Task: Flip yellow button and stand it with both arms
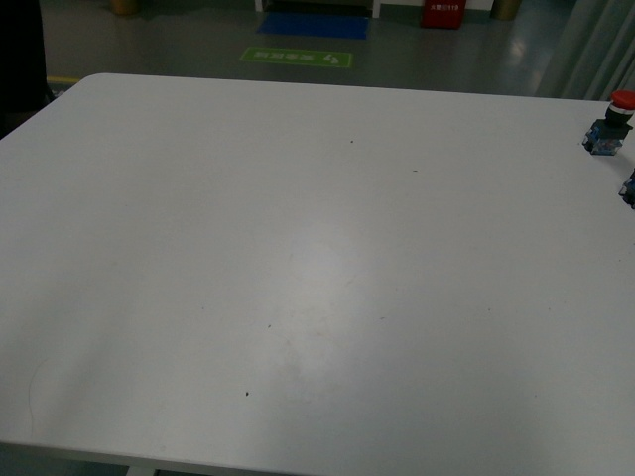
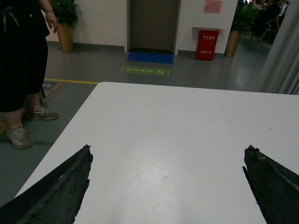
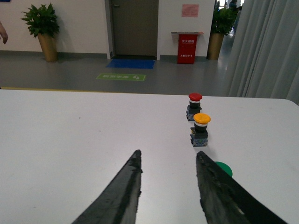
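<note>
The right gripper [image 3: 168,156] hangs spread and empty over the white table [image 1: 298,248], a green cap [image 3: 224,168] just beside one finger. Beyond it the yellow button [image 3: 201,129] stands upright, cap up, the red button [image 3: 194,106] close behind. The left gripper [image 2: 168,154] gapes wide over bare tabletop, holding nothing.

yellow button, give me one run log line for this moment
yellow button: upright on table, beside red button | left hand: open, empty | right hand: open, short of button | green cap: near fingertip

left end effector [image 2: 168,156] wide apart, right end effector [image 3: 169,157] parted, empty
</note>
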Controlling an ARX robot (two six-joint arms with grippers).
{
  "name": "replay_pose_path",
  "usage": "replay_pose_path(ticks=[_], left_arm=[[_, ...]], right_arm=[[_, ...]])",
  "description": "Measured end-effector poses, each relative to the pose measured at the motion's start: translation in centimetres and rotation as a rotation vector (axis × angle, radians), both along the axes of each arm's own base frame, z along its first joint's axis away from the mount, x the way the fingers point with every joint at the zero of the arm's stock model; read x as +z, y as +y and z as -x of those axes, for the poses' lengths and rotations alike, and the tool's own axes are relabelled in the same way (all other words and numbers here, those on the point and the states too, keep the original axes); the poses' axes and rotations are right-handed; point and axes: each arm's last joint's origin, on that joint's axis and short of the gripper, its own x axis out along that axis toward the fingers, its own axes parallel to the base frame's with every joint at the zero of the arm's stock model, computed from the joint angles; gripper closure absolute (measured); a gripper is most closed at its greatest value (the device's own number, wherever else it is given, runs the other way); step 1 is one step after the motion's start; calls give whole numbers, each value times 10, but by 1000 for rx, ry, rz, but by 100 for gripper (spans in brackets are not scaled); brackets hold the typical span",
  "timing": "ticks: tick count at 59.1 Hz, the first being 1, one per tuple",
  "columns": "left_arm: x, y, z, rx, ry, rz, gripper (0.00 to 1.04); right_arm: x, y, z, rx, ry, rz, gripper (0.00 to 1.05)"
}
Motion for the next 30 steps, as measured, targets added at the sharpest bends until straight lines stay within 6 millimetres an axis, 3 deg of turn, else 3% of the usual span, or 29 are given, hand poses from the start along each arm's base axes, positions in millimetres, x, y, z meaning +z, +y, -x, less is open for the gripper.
replay_pose_path(ticks=[19, 30], left_arm=[[0, 0, 0, 0, 0, 0, 7], [0, 0, 0, 0, 0, 0, 7]], right_arm=[[0, 0, 0, 0, 0, 0, 7], [0, 0, 0, 0, 0, 0, 7]])
